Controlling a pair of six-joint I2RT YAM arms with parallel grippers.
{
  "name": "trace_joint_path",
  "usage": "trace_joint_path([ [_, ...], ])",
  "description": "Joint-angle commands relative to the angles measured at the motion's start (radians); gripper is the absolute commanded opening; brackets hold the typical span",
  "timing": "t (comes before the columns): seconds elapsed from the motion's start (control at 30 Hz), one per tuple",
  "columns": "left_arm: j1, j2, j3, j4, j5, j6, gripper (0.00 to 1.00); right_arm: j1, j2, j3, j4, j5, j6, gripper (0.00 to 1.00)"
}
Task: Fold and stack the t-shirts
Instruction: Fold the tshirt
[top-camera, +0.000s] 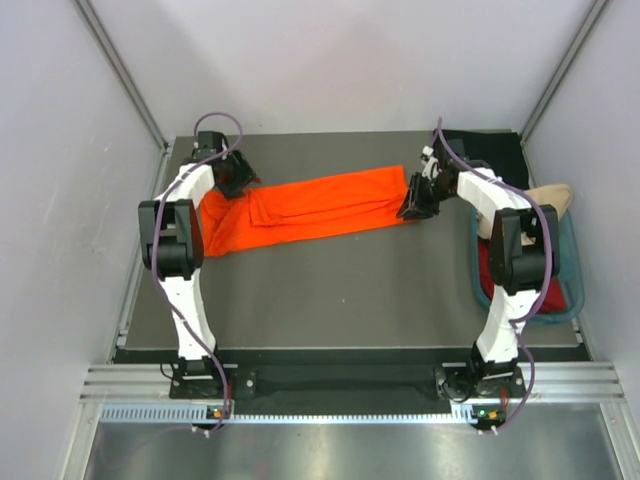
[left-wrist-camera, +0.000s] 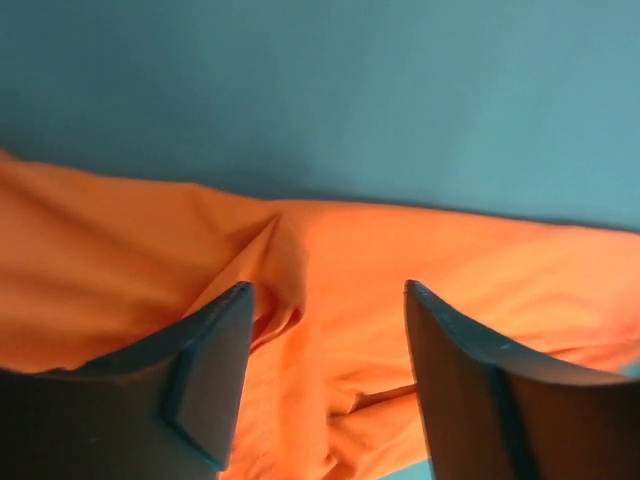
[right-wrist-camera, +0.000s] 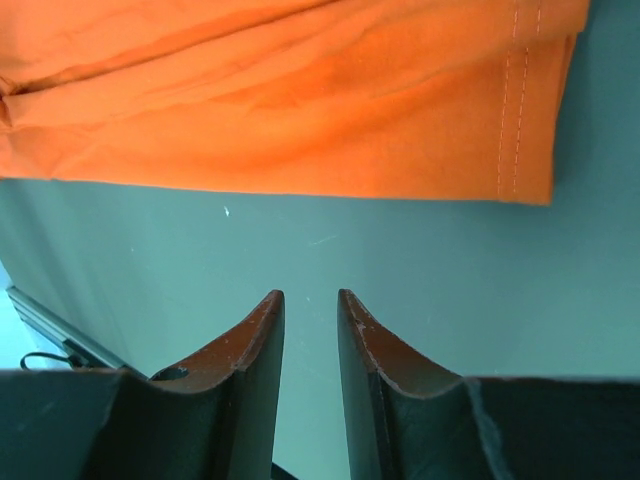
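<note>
Orange shirt (top-camera: 310, 210) lies stretched across the far desk (top-camera: 340, 290), mid-fold.
Left gripper (left-wrist-camera: 325, 300), jaws open, hovers over the shirt's bunched left end; right gripper (right-wrist-camera: 310, 305), jaws nearly closed and empty, sits just off its hem. Grip both ends squarely.

Four t-shirts: one orange shirt (top-camera: 310, 208), one black (top-camera: 490, 152), one beige (top-camera: 548, 197), one red (top-camera: 488, 268), one teal tub (top-camera: 572, 262), two arms

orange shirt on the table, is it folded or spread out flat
Partly folded. The bright orange cloth t-shirt lies as a long narrow band across the dark table, with overlapping layers and creases, not yet a compact stack-ready fold.
</note>
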Motion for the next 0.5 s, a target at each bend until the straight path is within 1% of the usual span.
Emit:
trace_joint_path([
  [0.0,-0.004,-0.161,0.053,-0.148,-0.221,0.149,0.7,0.013,-0.009,0.001,0.058,-0.016,0.011,0.28],
  [0.1,0.013,-0.303,-0.054,-0.202,-0.295,0.196,0.72,0.028,0.008,0.023,0.059,0.002,0.003,0.28],
  [0.13,0.021,-0.34,-0.124,-0.204,-0.308,0.202,0.73,0.038,0.015,0.039,0.059,0.007,0.0,0.28],
  [0.17,0.026,-0.409,-0.16,-0.219,-0.32,0.21,0.72,0.042,0.023,0.049,0.058,0.013,0.0,0.28],
  [0.23,0.035,-0.469,-0.249,-0.257,-0.361,0.196,0.69,0.053,0.046,0.073,0.058,0.018,0.0,0.28],
  [0.27,0.041,-0.519,-0.275,-0.274,-0.354,0.176,0.68,0.058,0.052,0.079,0.056,0.025,-0.001,0.28],
  [0.33,0.061,-0.57,-0.367,-0.285,-0.319,0.164,0.64,0.062,0.071,0.095,0.059,0.036,-0.006,0.28],
  [0.37,0.067,-0.616,-0.396,-0.288,-0.305,0.153,0.64,0.064,0.078,0.098,0.056,0.044,-0.011,0.28],
  [0.43,0.082,-0.656,-0.464,-0.316,-0.3,0.141,0.64,0.064,0.094,0.112,0.039,0.051,-0.023,0.28],
  [0.47,0.088,-0.688,-0.484,-0.329,-0.282,0.118,0.69,0.065,0.097,0.113,0.032,0.068,-0.028,0.28],
])
